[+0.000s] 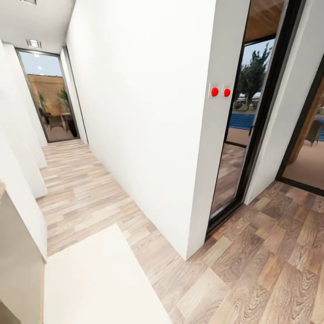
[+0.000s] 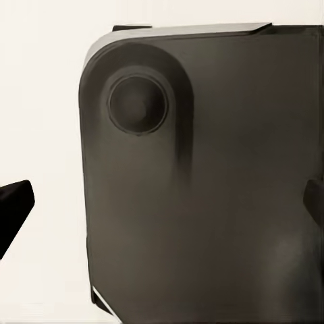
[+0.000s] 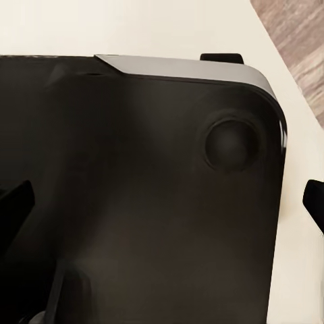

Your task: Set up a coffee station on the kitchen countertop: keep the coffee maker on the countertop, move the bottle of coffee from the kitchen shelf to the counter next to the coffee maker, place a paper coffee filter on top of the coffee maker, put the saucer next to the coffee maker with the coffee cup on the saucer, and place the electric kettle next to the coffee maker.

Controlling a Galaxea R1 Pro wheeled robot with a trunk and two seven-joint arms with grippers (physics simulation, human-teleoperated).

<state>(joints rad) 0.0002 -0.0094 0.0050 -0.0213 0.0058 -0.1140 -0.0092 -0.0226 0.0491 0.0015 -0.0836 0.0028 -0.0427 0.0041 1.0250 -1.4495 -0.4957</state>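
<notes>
- Head view: a corridor with a wood-plank floor (image 1: 252, 270) runs toward a glazed door (image 1: 50, 96) at 11 o'clock, through which plants and outdoor seating show.
- A white wall block (image 1: 148, 112) fills the middle of the view; its narrow end face carries two red buttons (image 1: 220, 92), side by side.
- At 2 o'clock a dark-framed glass door (image 1: 245, 117) opens onto a terrace with a tree.
- A pale cream rug (image 1: 99, 283) lies on the floor at 7 o'clock; a beige cabinet side (image 1: 18, 270) stands at the left edge.
- None of the coffee-station items appears in these views, so their places cannot be told.
- Left wrist view: the left fingers (image 2: 15, 209) are spread wide with nothing between them, above a dark rounded robot base panel (image 2: 202, 196) on the cream rug.
- Right wrist view: the right fingers (image 3: 17, 209) are likewise spread wide and empty over the same dark panel, with wood floor at one corner.
</notes>
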